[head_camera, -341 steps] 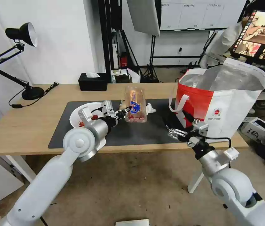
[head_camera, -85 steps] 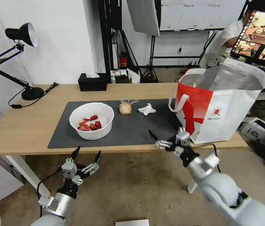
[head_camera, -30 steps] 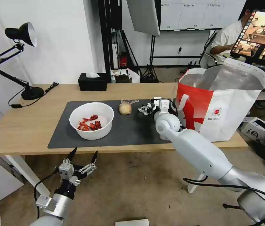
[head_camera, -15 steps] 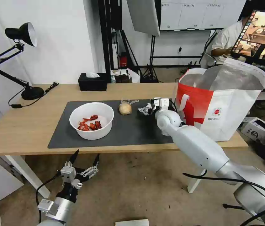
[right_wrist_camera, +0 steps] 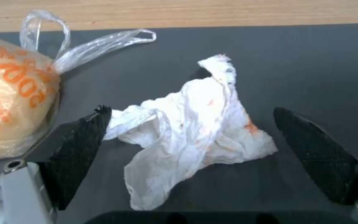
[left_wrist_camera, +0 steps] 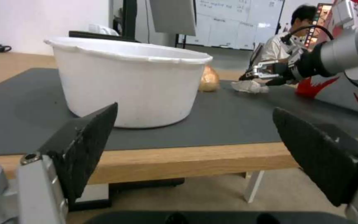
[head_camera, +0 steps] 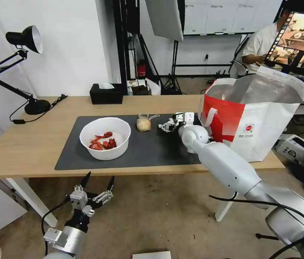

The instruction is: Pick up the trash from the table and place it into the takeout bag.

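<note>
right now the right tool (head_camera: pixel 167 125) reaches out over the dark grey mat (head_camera: pixel 148 149) on the table (head_camera: pixel 26 144), low at the crumpled white tissue (head_camera: pixel 166 126), with its two dark fingers (right_wrist_camera: pixel 77 146) spread wide on either side of the paper and not closed on it. seen from the right wrist, the tissue (right_wrist_camera: pixel 195 127) lies loose on the mat (right_wrist_camera: pixel 311 68) between the fingers, marked with small orange stains, and one finger is touching or almost touching its edge; which of the two cannot be told. just beside the tissue sits the beige ball in clear wrap (head_camera: pixel 144 124), its knotted plastic ends sticking up, and the wrap carries orange print (right_wrist_camera: pixel 9 93). further along the mat stands the white round bowl (head_camera: pixel 105 138) with red crayfish shells (head_camera: pixel 102 141) in it. the takeout bag (head_camera: pixel 256 118) stands upright at the right end of the table, mouth open and foil lining showing, close behind the right arm. the left tool (head_camera: pixel 94 187) is held level in front of the front edge of the table, a little higher than its top, well apart from everything, its fingers (left_wrist_camera: pixel 84 146) spread and holding nothing; from the left wrist the bowl (left_wrist_camera: pixel 129 84) rises just beyond the table edge. a black desk lamp (head_camera: pixel 22 64) and a black tissue box (head_camera: pixel 106 93) stand at the back of the table.
</note>
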### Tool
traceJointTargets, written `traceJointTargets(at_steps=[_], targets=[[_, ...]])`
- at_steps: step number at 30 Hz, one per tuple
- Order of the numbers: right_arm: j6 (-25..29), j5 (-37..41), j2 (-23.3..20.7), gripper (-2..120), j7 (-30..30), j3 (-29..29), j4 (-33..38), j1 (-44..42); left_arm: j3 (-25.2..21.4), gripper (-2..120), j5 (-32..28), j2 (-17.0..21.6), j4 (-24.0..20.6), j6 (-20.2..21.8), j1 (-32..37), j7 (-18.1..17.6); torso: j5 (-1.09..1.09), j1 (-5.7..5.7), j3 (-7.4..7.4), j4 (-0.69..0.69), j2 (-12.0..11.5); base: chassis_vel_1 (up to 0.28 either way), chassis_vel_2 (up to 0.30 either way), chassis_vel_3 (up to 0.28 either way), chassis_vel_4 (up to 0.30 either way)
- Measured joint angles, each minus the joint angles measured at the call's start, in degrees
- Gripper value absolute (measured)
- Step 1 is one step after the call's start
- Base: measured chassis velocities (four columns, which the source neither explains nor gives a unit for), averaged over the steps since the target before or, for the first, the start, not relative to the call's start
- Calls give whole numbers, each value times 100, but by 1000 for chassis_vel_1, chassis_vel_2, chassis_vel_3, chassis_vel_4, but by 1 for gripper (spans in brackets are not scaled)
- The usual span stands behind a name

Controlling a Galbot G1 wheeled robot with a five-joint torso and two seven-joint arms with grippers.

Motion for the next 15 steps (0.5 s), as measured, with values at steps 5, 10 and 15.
traceJointTargets(at_steps=[5,10,15], targets=[[4,-16,63,100,-118,-61,-141,68,19,100,0,-18,25,-2,-1,2,0,0,0,0,0,0,0,0,0],[-2,-22,111,100,-130,-66,-204,102,24,100,-1,-11,25,-3,-1,3,0,0,0,1,0,0,0,0,0],[-120,-23,118,99,-76,-66,-211,106,36,100,-1,-9,28,-4,-1,3,0,0,0,0,0,0,0,0,0]])
